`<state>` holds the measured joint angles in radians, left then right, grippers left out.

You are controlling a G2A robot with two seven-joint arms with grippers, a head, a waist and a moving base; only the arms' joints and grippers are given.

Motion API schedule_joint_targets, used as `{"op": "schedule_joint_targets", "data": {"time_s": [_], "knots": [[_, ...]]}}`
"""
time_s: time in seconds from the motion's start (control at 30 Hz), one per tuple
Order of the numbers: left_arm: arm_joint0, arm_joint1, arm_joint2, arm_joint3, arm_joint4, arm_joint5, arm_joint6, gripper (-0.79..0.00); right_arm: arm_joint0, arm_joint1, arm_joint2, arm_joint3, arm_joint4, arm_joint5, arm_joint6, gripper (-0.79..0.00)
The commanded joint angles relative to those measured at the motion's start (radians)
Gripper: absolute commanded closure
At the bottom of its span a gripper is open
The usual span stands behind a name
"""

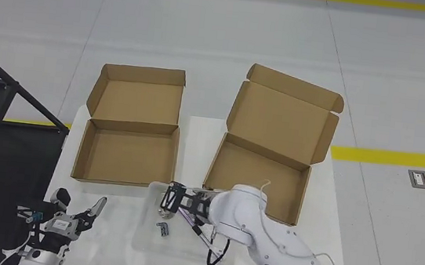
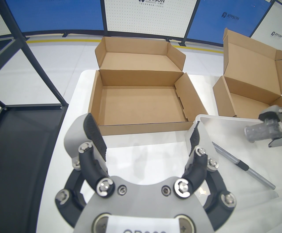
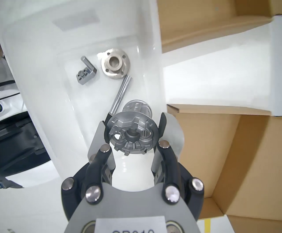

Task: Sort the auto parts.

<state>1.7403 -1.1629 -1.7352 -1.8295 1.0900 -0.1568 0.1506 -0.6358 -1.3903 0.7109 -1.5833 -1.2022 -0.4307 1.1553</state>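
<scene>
Gripping a hub (image 3: 132,133) over the tray (image 3: 33,77), right gripper (image 3: 134,123) is clamped; left gripper (image 2: 142,125) gapes empty above white table (image 2: 136,145); grey floor (image 1: 207,37) beyond.

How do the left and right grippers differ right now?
Left gripper is open; right gripper is shut. Left gripper holds nothing; right gripper grips a toothed metal hub. Left gripper sits over bare table; right gripper hangs over the white tray. Both have black-padded fingers.
</scene>
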Motion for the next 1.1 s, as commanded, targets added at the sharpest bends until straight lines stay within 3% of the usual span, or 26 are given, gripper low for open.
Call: {"op": "schedule_joint_targets", "data": {"time_s": [0.0,0.13,0.23,0.3,0.43,0.7,1.07], "knots": [[0.0,0.0,0.0,0.0,0.0,0.0,0.0,-0.785,-0.01,0.009,0.041,-0.052,-0.008,0.017,0.015,0.0],[0.0,0.0,0.0,0.0,0.0,0.0,0.0,-0.785,0.008,0.014,0.114,-0.092,-0.019,0.107,0.062,0.0],[0.0,0.0,0.0,0.0,0.0,0.0,0.0,-0.785,0.048,0.009,0.143,-0.045,-0.08,0.22,0.101,0.0],[0.0,0.0,0.0,0.0,0.0,0.0,0.0,-0.785,0.085,0.0,0.153,0.031,-0.089,0.298,0.133,0.0],[0.0,0.0,0.0,0.0,0.0,0.0,0.0,-0.785,0.187,-0.027,0.123,0.234,-0.093,0.355,0.134,0.0],[0.0,0.0,0.0,0.0,0.0,0.0,0.0,-0.785,0.313,-0.084,0.092,0.608,0.054,0.313,-0.045,0.0],[0.0,0.0,0.0,0.0,0.0,0.0,0.0,-0.785,0.414,-0.163,0.023,0.904,0.142,0.272,-0.18,0.0]]}}
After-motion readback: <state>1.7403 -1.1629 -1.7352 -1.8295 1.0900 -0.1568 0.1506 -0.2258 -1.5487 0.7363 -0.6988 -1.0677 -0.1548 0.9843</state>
